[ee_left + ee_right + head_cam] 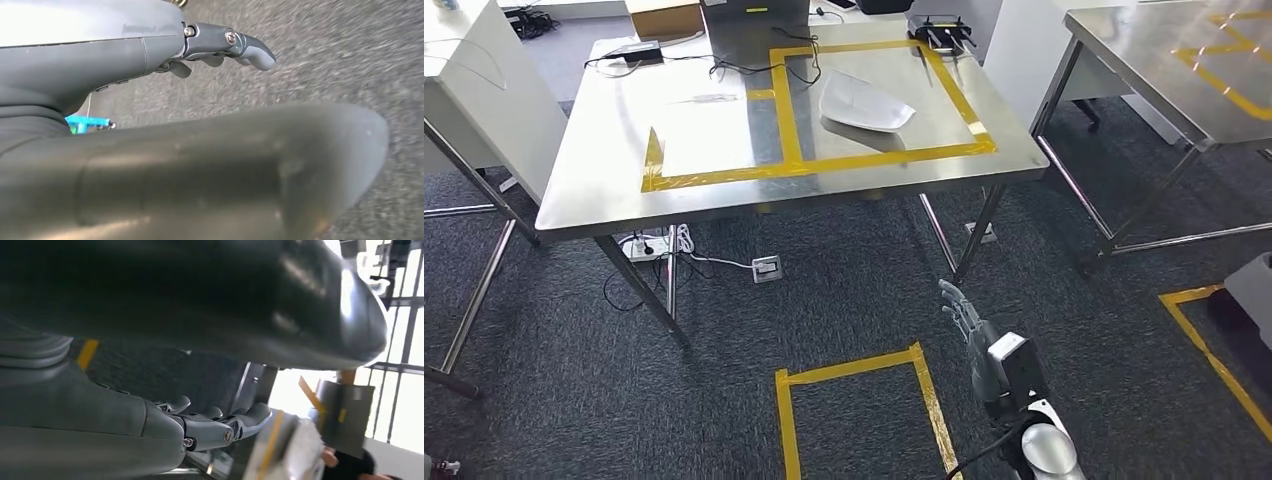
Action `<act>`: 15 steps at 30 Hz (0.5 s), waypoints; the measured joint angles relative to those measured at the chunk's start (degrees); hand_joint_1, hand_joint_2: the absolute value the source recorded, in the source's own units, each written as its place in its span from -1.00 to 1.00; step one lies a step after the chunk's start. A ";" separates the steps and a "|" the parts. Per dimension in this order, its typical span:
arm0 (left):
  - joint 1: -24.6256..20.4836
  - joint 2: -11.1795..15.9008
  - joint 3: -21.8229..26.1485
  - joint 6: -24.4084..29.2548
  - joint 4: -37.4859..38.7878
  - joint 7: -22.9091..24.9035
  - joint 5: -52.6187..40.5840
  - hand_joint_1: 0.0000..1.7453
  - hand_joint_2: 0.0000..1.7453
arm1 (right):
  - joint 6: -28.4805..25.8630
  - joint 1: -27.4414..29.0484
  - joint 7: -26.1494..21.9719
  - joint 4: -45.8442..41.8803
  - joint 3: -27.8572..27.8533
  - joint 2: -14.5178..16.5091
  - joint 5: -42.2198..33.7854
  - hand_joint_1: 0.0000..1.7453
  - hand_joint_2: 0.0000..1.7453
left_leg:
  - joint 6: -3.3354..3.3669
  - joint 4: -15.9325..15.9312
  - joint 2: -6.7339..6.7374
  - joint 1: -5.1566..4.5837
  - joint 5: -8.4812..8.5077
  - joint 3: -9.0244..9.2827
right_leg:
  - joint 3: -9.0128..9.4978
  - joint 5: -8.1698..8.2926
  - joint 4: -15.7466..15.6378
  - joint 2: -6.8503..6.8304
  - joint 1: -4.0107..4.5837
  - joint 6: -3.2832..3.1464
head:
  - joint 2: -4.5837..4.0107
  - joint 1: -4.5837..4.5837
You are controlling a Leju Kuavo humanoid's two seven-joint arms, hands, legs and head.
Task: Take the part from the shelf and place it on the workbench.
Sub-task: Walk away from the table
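Note:
A white curved part [864, 102] lies on the steel workbench [674, 170], inside the right-hand yellow tape rectangle. My right hand [959, 310] points forward over the carpet in front of the bench's right legs, well short of the part, with its fingers straight and nothing in it. In the right wrist view the same hand [200, 425] shows its fingers [250, 417] stretched out and empty. In the left wrist view my left hand [150, 50] hangs above the grey carpet with its fingers [250, 50] extended, also holding nothing.
A grey box [754, 30], a black adapter [639, 52] and cables sit at the bench's back. A second steel table [1164, 60] stands at the right. A power strip [649, 245] lies under the bench. Yellow tape [854, 400] marks a square on the carpet.

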 joint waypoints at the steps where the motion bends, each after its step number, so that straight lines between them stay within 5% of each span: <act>1: -0.06 -0.52 0.22 0.05 0.02 -0.12 0.38 -1.00 -1.00 | 0.46 -1.29 0.49 3.65 -0.23 -0.09 0.32 -1.00 -1.00 | -0.14 0.22 0.01 0.01 0.65 -0.87 | 2.89 1.45 -3.01 0.03 0.03 -0.20 | 0.00 0.01; 3: -0.34 -1.77 0.58 -0.01 0.06 -0.53 0.21 -1.00 -1.00 | 1.09 -4.67 0.94 12.51 -0.80 -0.53 1.18 -1.00 -1.00 | -0.58 0.49 0.01 -0.04 1.86 -2.04 | 8.95 1.16 -11.38 0.05 0.31 -0.90 | 0.00 -0.02; 5: -0.69 -2.96 0.57 -0.37 0.11 -0.83 -1.31 -1.00 -1.00 | 0.86 -8.05 0.56 22.91 -1.84 -1.22 1.78 -1.00 -1.00 | -1.23 0.25 0.02 0.09 3.13 -2.43 | 11.31 -0.28 -16.20 0.00 0.72 -1.68 | 0.00 0.03; 8: -0.75 -4.19 0.03 -0.82 0.30 -1.19 -3.83 -1.00 -1.00 | -1.75 -11.06 3.80 38.03 -4.14 -2.12 1.97 -1.00 -1.00 | -2.22 0.16 -0.25 0.41 3.30 -2.84 | 10.40 1.45 -17.23 -0.32 0.81 -2.92 | 0.00 0.13; 12: -0.97 -4.65 -1.57 -1.28 0.45 -2.51 -6.77 -1.00 -1.00 | -7.47 -10.48 14.61 53.02 -7.42 -2.98 0.62 -1.00 -1.00 | -2.85 10.85 -0.73 0.40 -7.31 -5.24 | 7.41 4.53 -17.48 -0.77 0.71 -3.65 | 0.00 0.09; 13: -1.17 -4.64 -2.10 -1.37 0.44 -3.03 -7.20 -1.00 -1.00 | -9.52 -9.88 18.74 55.80 -8.18 -3.11 0.40 -1.00 -1.00 | -3.01 13.87 -0.74 0.40 -8.26 -5.36 | 6.38 5.16 -17.26 -0.91 0.73 -3.61 | 0.00 0.09; 15: -1.75 -4.62 -2.95 -1.52 0.43 -3.97 -7.53 -1.00 -1.00 | -13.31 -8.73 26.48 60.04 -9.34 -3.29 0.26 -1.00 -1.00 | -3.11 15.20 -0.74 0.40 -6.40 -3.39 | 4.23 6.34 -16.58 -1.11 0.68 -3.44 | 0.00 0.10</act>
